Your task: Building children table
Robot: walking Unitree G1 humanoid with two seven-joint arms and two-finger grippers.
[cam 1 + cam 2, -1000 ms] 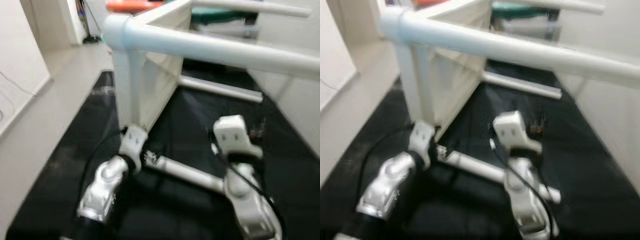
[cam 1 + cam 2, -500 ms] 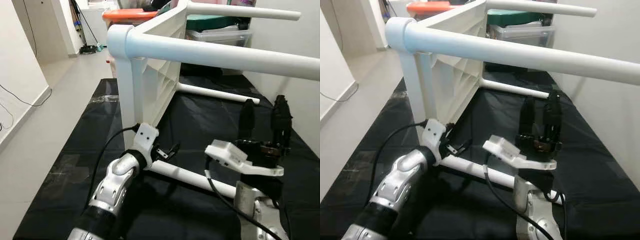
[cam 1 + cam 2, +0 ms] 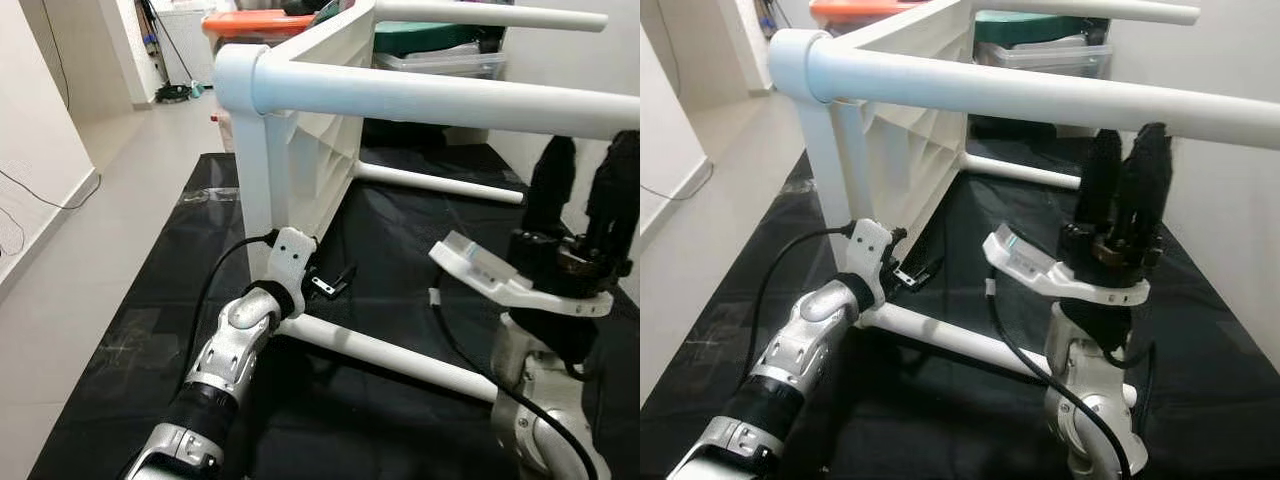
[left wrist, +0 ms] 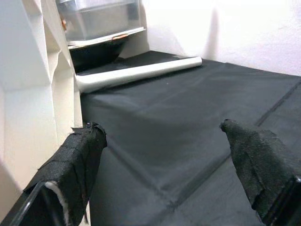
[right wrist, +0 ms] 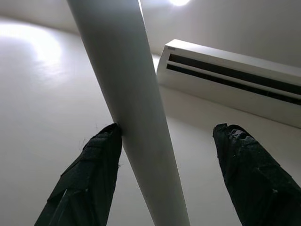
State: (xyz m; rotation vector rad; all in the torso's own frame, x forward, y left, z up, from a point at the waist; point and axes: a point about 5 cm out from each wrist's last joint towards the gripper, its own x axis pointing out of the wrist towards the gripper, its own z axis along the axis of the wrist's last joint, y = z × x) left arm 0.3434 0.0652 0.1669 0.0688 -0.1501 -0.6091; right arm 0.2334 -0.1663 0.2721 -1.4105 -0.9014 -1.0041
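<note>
On black mat [image 3: 420, 240], white table [image 3: 310, 150] was seen tipped on side. Right gripper [image 3: 585, 185] was raised, fingers spread, just below upper leg [image 3: 450, 100]. Left gripper [image 4: 164, 150] was held wide apart, nothing gripped, beside table's lower corner.

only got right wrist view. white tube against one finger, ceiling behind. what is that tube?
Observer: It's the upper near leg of the white table, which lies on its side on a black mat. The right end effector points up at it from below, open.
Operator: left arm?
Observer: The left end effector is low, by the corner where the lower near leg meets the tabletop. It is open and holds nothing.
Operator: other legs?
Observer: Two far legs stick out too, one high and one along the mat.
</note>
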